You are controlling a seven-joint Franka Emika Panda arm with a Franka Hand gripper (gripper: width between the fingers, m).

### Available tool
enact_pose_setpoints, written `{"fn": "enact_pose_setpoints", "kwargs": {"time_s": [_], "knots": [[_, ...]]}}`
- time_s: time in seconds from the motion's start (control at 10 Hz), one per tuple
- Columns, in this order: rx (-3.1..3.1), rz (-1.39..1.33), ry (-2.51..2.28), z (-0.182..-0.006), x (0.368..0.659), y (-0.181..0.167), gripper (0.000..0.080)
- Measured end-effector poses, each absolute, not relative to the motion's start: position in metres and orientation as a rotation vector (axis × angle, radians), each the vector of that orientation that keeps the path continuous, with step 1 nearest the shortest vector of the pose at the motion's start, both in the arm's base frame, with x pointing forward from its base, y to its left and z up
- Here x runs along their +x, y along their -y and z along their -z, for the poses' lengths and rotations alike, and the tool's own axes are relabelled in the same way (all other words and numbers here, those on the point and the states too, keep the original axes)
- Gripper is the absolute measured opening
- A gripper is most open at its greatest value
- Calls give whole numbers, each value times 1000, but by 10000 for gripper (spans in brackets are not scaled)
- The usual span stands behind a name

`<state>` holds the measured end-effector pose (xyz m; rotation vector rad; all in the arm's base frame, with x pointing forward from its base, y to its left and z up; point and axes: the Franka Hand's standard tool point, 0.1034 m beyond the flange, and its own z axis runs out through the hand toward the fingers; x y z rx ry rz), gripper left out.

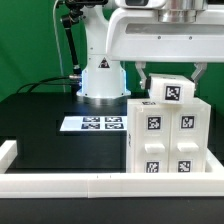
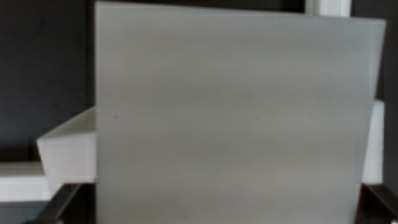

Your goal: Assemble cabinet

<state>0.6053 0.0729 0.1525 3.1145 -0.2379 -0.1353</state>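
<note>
The cabinet [image 1: 170, 140] is a big white box shell at the exterior view's right, with two tagged white doors on its front face. A further white tagged block [image 1: 172, 93] sits at its top. My gripper [image 1: 172, 80] hangs straight above the cabinet, one dark finger [image 1: 142, 72] on each side of that top block, closed against it. In the wrist view the block's plain pale face [image 2: 214, 110] fills most of the picture. It lies between my gripper's [image 2: 217, 205] dark fingertips [image 2: 64, 203], which touch its sides. Whether the block rests on the shell or is lifted cannot be told.
The marker board [image 1: 97, 124] lies flat on the black table left of the cabinet. The robot base [image 1: 100, 80] stands behind it. A low white border rail [image 1: 90, 184] runs along the front and the left edge [image 1: 8, 152].
</note>
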Motion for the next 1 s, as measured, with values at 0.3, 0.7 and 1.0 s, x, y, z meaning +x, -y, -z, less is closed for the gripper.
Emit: {"fn": "enact_pose_setpoints", "kwargs": {"time_s": [0.3,0.7,1.0], "knots": [[3076,129,553,-152,606,-75,563],[2975,116,936,-153,606,-82,563],[2870,106,1230,-153,608,-85,563]]}}
